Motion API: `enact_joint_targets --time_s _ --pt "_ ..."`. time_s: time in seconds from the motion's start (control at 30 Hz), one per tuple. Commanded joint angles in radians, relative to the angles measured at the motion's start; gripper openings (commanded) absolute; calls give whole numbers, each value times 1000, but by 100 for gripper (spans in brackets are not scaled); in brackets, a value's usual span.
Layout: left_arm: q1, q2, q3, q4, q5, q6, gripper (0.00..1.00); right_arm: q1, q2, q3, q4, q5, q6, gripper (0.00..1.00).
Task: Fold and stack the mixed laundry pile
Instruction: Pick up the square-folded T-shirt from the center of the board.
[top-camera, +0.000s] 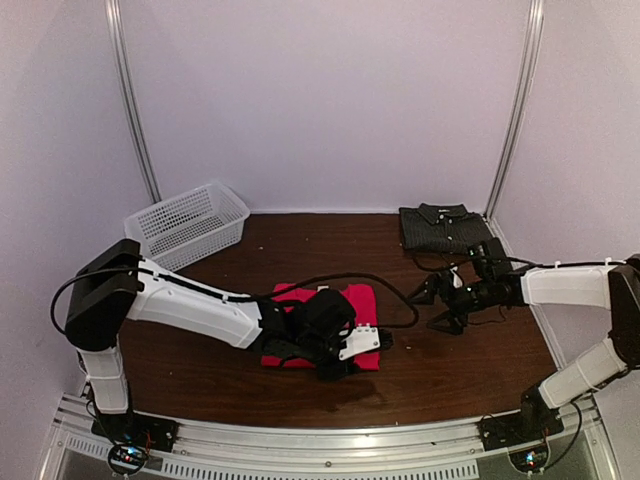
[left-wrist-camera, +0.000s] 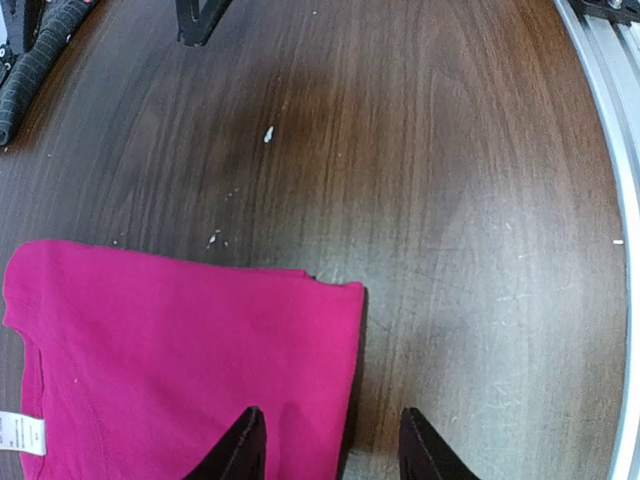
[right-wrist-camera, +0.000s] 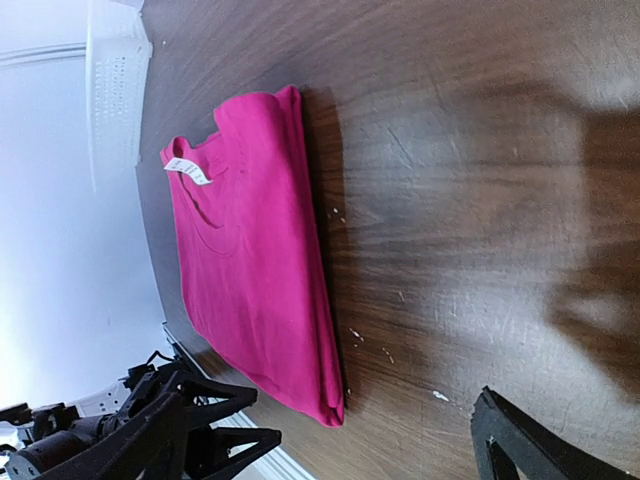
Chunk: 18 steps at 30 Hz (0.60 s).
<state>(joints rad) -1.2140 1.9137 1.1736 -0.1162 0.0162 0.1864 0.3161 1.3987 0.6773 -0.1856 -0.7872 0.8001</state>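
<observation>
Parted and gripping nothing, the left gripper straddles one folded edge of the red-pink T-shirt, which spreads ahead of its fingertips, while the right gripper, seemingly splayed wide and empty too, stands off sideways, nearer the folded pinstriped shirt.

Matt pink cloth T-shirt on a scuffed, faintly glossy wood-grain table, white plastic lattice basket.

The top camera looks down from behind over the whole table, while each wrist camera hangs close above the wood, facing one another, both sharing the pink T-shirt.
</observation>
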Motion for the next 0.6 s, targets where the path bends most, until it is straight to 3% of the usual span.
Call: enact_joint_targets --time_s 0.0,0.17,0.4,0.57 --pt "-7 55 64 41 -16 70 45 -4 -71 -75 129 -15 107 100" --pt "-10 117 97 23 -16 100 41 -3 -122 -150 231 -43 168 100" --pt "-12 158 107 9 11 131 34 4 -64 -218 362 -98 251 98" --pt "-6 150 103 40 8 83 15 38 -5 -200 399 -113 255 93"
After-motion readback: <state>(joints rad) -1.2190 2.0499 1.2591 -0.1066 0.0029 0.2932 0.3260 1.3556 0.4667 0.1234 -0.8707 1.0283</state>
